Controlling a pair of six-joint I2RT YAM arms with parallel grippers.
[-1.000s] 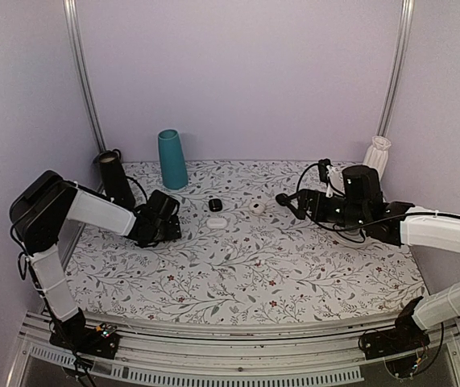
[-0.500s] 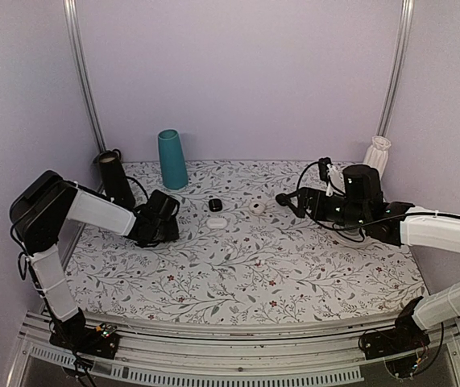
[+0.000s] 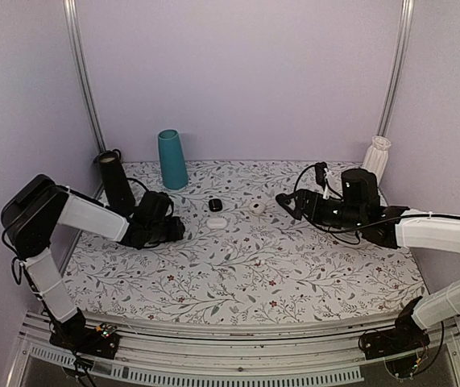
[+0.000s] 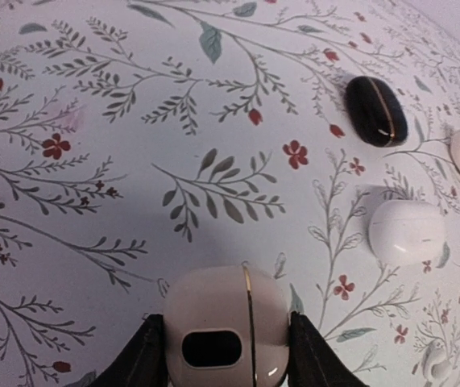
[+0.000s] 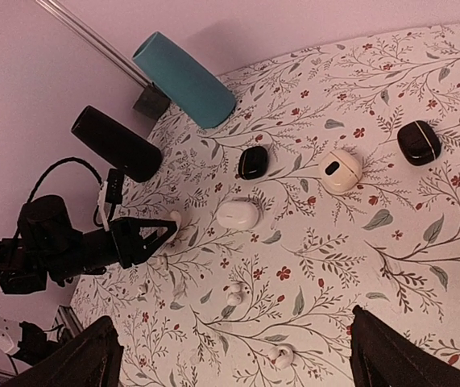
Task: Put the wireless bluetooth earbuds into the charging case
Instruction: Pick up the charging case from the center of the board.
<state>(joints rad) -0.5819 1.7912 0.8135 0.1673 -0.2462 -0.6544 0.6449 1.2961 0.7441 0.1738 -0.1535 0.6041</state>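
Left gripper (image 4: 226, 339): jaws drawn narrow, fingers (image 4: 151, 355) pressed to both sides of a round cream piece (image 4: 213, 294) with a dark centre; this is the charging case.

Charging case (image 4: 407, 232): held in the left gripper, lid apparently shut. It is between the left gripper's fingers.

Right gripper (image 3: 286, 205): spread wide, holding nothing.

Earbuds (image 5: 234, 294): two, loose, near the case, between the arms.
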